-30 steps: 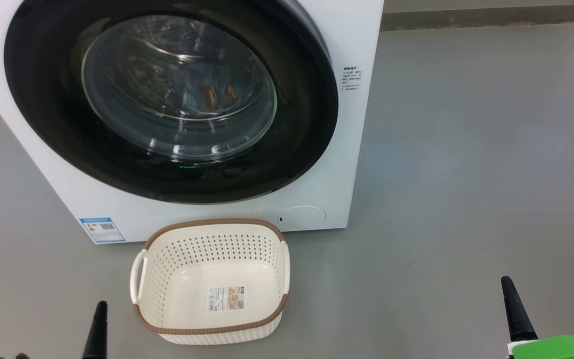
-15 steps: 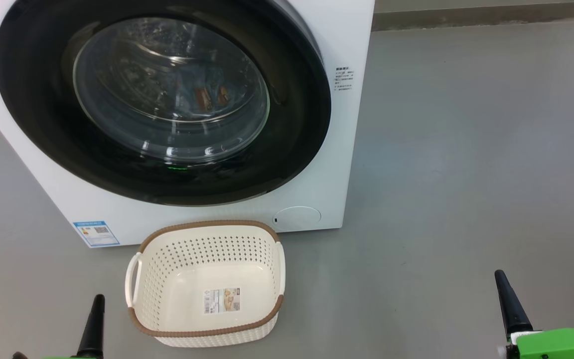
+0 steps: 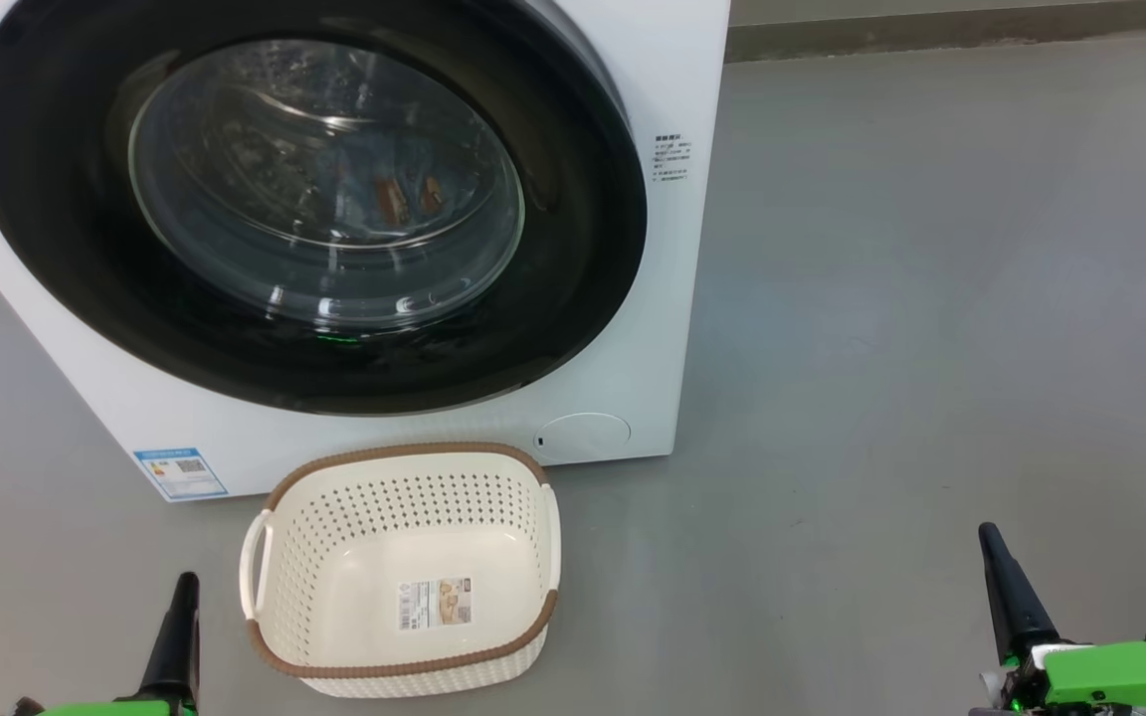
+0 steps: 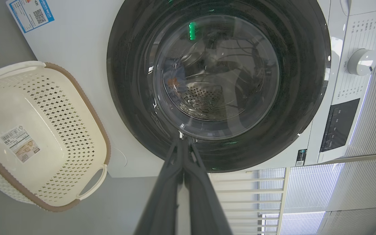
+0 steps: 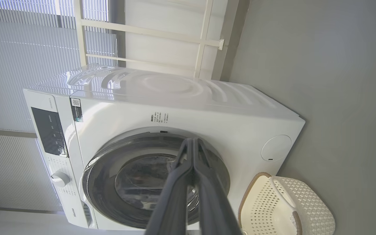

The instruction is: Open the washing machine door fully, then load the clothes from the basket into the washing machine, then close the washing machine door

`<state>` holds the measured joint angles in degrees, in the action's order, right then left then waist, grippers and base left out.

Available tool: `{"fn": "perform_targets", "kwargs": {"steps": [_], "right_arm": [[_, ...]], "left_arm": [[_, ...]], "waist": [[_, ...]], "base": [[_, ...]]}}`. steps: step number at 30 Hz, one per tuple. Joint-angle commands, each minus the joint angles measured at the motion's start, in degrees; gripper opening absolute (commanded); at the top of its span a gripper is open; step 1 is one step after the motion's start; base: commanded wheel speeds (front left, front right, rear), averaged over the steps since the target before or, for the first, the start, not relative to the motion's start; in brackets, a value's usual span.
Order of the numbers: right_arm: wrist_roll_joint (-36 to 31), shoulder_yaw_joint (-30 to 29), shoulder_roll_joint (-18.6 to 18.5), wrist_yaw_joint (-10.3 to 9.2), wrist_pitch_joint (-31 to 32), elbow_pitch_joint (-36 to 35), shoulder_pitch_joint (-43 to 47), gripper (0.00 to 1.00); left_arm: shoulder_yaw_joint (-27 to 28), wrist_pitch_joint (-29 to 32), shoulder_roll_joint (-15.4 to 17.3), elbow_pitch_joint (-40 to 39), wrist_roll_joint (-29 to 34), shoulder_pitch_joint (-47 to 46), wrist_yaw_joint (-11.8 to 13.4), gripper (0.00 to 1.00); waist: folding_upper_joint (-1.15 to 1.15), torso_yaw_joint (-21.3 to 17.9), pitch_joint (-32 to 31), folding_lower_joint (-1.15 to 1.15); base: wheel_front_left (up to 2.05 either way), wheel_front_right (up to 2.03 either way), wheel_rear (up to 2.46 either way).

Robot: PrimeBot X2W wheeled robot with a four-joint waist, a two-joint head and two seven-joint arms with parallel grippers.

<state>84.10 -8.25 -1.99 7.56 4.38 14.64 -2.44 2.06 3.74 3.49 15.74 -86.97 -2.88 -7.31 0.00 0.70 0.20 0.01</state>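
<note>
1. Washing machine door [image 3: 319,189]: shut against the washing machine [image 3: 687,89]; rigid, glossy, probably slippery. Grip the black rim's edge, not the glass.
2. Clothes [image 3: 404,196]: soft, light, behind the glass.
3. Left tool [image 3: 185,589] and right tool [image 3: 991,545]: clenched, empty.

Left hand [image 3: 185,589] and right hand [image 3: 989,542] low at either side, both closed tight, empty, well apart.

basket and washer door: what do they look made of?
basket: likely moulded plastic, matte cream, with regular punched holes; brown woven-look rim probably plastic too. washing machine door: glossy black ring showing reflections, plastic or glass, unclear; clear bulged centre looks like glass, drum visible through it.
</note>
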Motion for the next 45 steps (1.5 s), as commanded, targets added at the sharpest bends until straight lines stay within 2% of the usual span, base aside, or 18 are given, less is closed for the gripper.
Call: {"fn": "perform_targets", "kwargs": {"steps": [1, 10, 45], "right_arm": [[2.1, 1.4, -0.8, -0.05, 0.6, -1.2, -2.8, 0.00], [8.1, 1.8, -0.9, -0.08, 2.1, -0.6, -3.7, 0.00], [8.1, 1.8, -0.9, -0.08, 2.1, -0.6, -3.7, 0.00]], "left_arm": [[2.3, 0.6, 0.5, -1.6, -1.8, -2.6, -0.2, 0.00], [3.5, 2.0, 0.1, -1.7, -6.0, -3.2, -0.2, 0.00], [3.9, 2.3, -0.2, -1.7, -5.6, -3.3, -0.2, 0.00]], "waist": [[0.00, -0.1, 0.0, 0.00], [0.00, -0.7, 0.0, 0.00], [0.00, -0.7, 0.0, 0.00]], "base": [[0.00, 0.00, 0.00], [0.00, 0.00, 0.00], [0.00, 0.00, 0.00]]}}
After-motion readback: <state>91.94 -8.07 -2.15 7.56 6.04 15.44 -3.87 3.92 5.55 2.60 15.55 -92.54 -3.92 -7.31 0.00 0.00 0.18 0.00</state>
